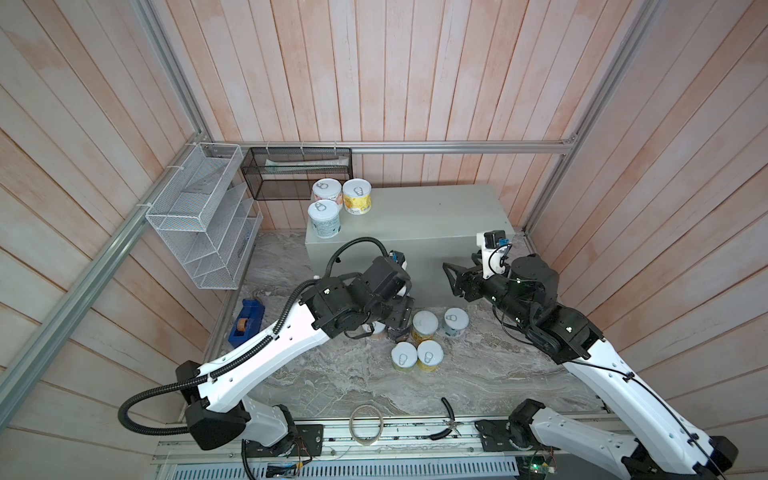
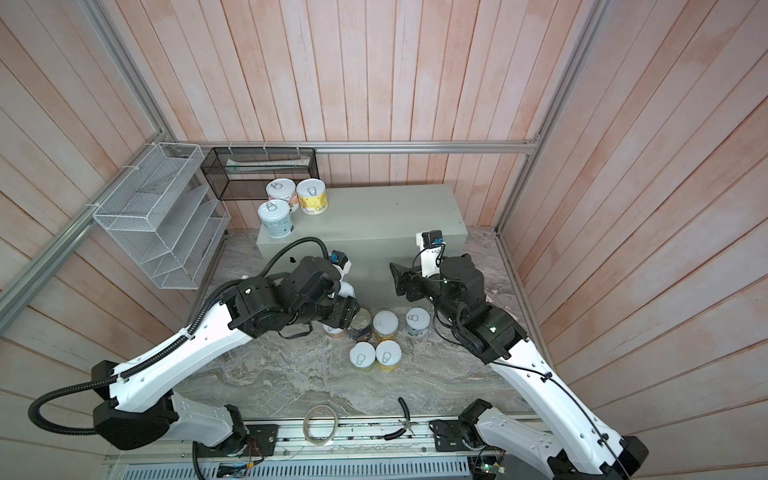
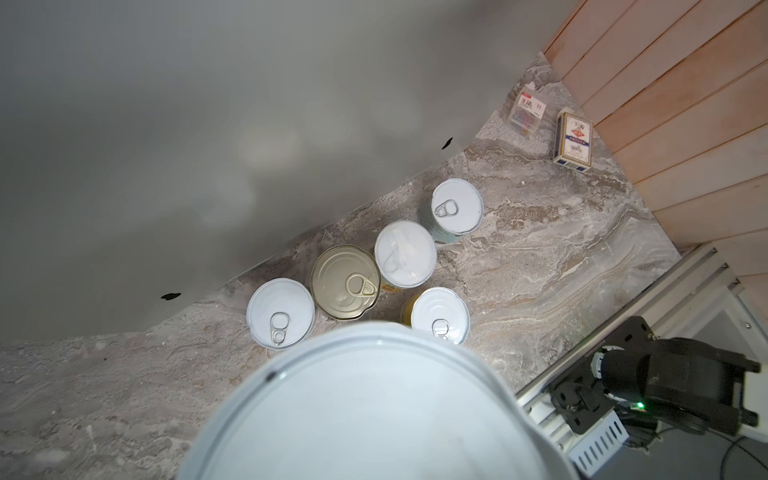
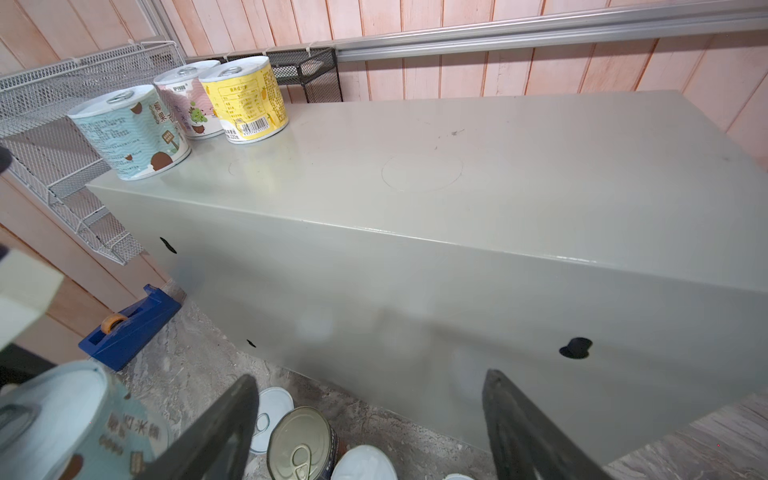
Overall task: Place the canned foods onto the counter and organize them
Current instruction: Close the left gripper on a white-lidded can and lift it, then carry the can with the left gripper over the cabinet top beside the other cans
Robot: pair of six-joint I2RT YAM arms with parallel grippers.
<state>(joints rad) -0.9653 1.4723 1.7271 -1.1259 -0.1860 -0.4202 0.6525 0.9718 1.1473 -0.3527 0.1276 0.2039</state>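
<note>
Three cans (image 1: 355, 195) wait on the counter (image 1: 436, 216), so the left gripper (image 1: 399, 318), squeezing a teal can (image 4: 66, 419), should lift it straight up, while the right gripper (image 1: 450, 278) hangs open.

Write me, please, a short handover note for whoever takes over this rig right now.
Left gripper: shut on the held teal can, lifted above the marble surface.
Right gripper: open, empty, in front of the counter.
Done: counter teal can, pink can and yellow can stand at the counter's left end.
Left: place the held can, then the six floor cans, including the navy can.
</note>
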